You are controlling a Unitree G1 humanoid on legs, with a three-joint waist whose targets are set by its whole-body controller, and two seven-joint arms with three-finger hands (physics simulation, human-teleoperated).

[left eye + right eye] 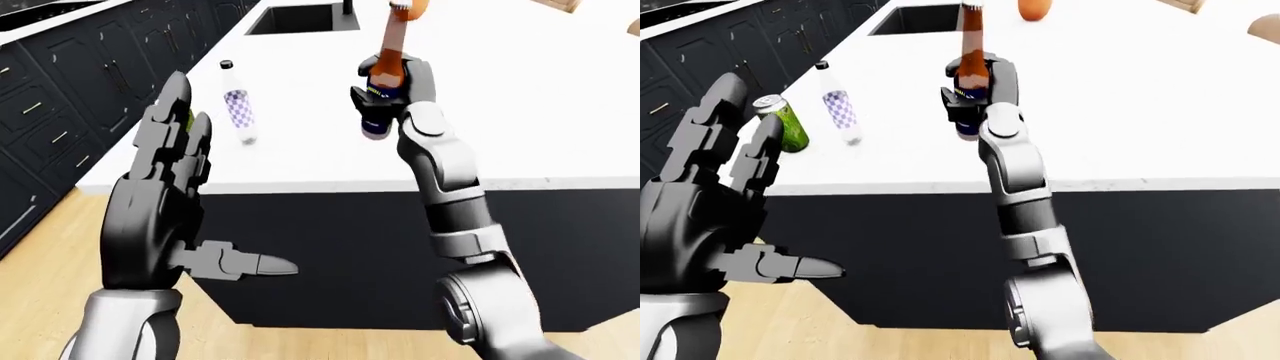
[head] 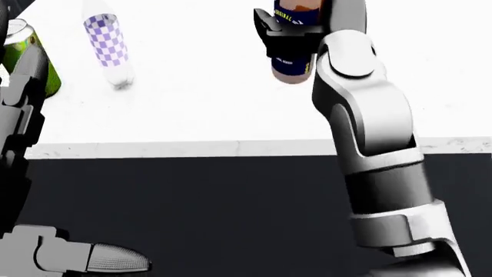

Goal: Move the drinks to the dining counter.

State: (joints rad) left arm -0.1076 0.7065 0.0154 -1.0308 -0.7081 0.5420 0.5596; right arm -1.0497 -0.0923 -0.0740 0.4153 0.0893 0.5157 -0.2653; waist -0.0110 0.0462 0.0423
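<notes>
Right robot hand (image 1: 975, 101) gripping brown bottle (image 1: 971, 56), white counter (image 1: 1140, 105), dark cabinets (image 1: 70, 82)

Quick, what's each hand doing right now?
Left hand: open, fingers spread, holding nothing.
Right hand: closed around the tall orange-brown glass bottle with a dark blue label.

Bright, even rendered light washes the white surface (image 2: 192, 115) nearly featureless around the right robot hand (image 2: 296, 34), with only faint soft shadows under it. All views are sharp, except for motion blur on the right arm. Below the hand, the cabinet face stays flat and dark.
</notes>
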